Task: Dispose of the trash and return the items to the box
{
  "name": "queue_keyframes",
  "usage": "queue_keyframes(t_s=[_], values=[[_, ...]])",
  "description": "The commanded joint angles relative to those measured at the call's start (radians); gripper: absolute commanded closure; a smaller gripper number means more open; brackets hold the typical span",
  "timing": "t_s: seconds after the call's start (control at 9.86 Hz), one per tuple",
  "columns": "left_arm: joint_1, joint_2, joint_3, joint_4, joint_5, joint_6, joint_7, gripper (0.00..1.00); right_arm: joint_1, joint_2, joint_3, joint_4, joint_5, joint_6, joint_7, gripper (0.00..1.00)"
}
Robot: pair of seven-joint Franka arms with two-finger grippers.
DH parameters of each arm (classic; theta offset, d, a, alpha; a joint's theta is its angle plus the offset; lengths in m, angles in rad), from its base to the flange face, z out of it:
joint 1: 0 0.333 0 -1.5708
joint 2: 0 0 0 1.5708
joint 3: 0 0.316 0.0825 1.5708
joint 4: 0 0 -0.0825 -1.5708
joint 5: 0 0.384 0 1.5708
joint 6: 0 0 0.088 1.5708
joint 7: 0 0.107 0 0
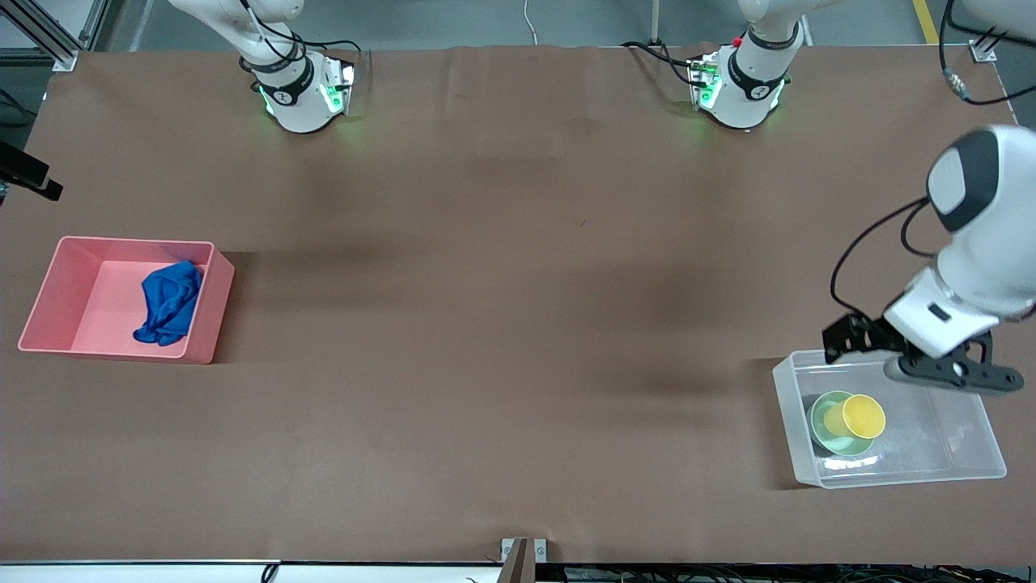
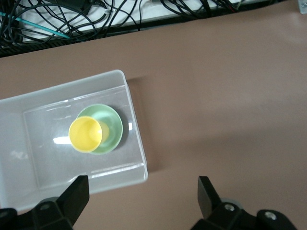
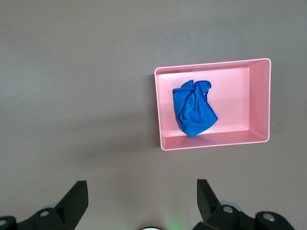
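A wide rectangular desk (image 1: 502, 267) covered in matte brown paper fills nearly the whole front view, with soft dark shadows lying across its middle. Along its upper edge runs a grey smooth floor (image 1: 486, 20) crossed by a yellow painted line (image 1: 925, 20). A silver aluminium frame rail (image 1: 48, 36) stands at one upper corner. Tangled black cables (image 2: 72, 19) lie past the desk's edge.
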Motion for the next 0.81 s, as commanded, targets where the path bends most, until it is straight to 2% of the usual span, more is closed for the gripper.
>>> queue_keyframes(t_s=[0.0, 0.2, 0.41, 0.51, 0.61, 0.71], values=[[0.017, -0.117, -0.013, -0.036, -0.066, -0.139, 0.003, 0.0, -0.003, -0.012, 0.001, -0.006, 0.008, -0.006, -0.006, 0.0], [0.022, -0.204, -0.005, -0.036, -0.111, -0.256, 0.014, 0.0, -0.003, -0.012, 0.001, -0.006, 0.009, -0.006, -0.006, 0.0], [0.004, -0.262, 0.013, -0.023, -0.139, -0.307, 0.02, 0.0, -0.003, -0.012, 0.001, -0.006, 0.008, -0.006, -0.006, 0.0], [-0.068, -0.273, 0.089, -0.016, -0.153, -0.348, 0.02, 0.0, -0.003, -0.012, 0.001, -0.006, 0.009, -0.006, -0.006, 0.0], [-0.172, -0.3, 0.212, 0.001, -0.159, -0.38, 0.022, 0.0, -0.003, -0.012, 0.001, -0.006, 0.009, -0.006, -0.006, 0.0], [-0.271, -0.322, 0.304, 0.003, -0.156, -0.397, 0.02, 0.0, -0.003, -0.012, 0.001, -0.006, 0.009, -0.006, -0.006, 0.0]])
